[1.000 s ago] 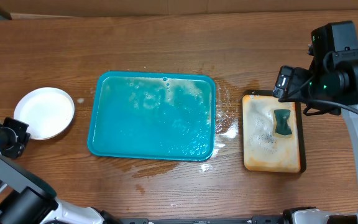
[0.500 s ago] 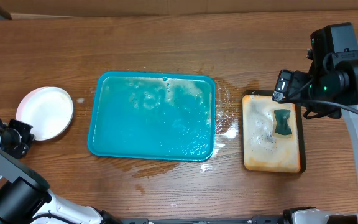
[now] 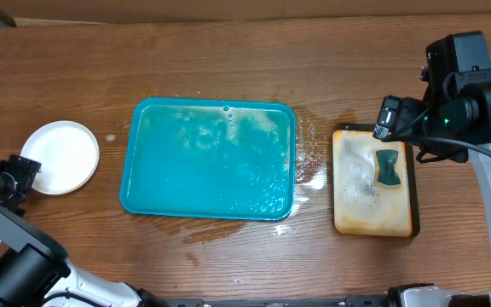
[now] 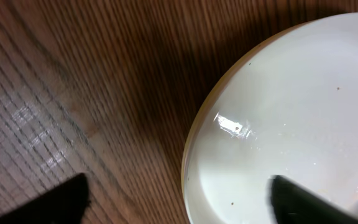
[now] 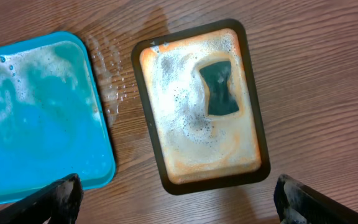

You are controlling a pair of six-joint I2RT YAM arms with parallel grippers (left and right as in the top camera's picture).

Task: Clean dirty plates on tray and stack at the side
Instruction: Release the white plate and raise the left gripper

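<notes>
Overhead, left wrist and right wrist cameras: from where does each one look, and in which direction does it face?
Overhead: above the table, facing straight down; teal tray, white plate, tan tray, sponge; left arm, right arm.
Left wrist: facing down, close on the white plate's edge; tips of the left tool.
Right wrist: facing down on both trays; tips of the right tool.
Shared: overhead and right wrist both show the trays and sponge.

Robot lab bench: wooden table (image 3: 228, 68), soapy tray (image 3: 129, 183).
</notes>
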